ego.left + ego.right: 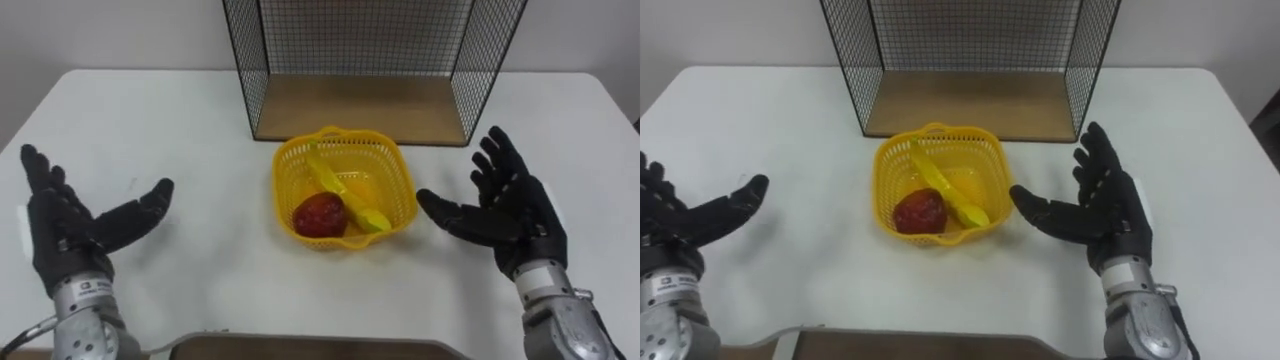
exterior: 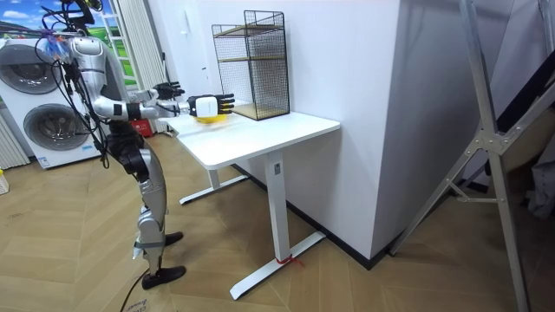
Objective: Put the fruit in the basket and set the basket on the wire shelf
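A yellow mesh basket point(image 1: 398, 177) stands on the white table point(image 1: 180, 130), just in front of the wire shelf point(image 1: 360, 60). Inside it lie a red fruit point(image 1: 320, 214) and a yellow banana point(image 1: 345, 192). My left hand point(image 1: 65, 225) hovers open well to the basket's left, palm turned inward. My right hand point(image 1: 510, 208) is open close to the basket's right side, thumb pointing toward it, not touching. In the room view I stand at the table's end with both arms held out over it, and the basket point(image 2: 212, 120) shows near the hands.
The wire shelf has a wooden base point(image 1: 360, 108) and an open front facing me. A brown board edge point(image 1: 300, 347) lies at the table's near edge. In the room view, washing machines point(image 2: 35, 95) stand behind me.
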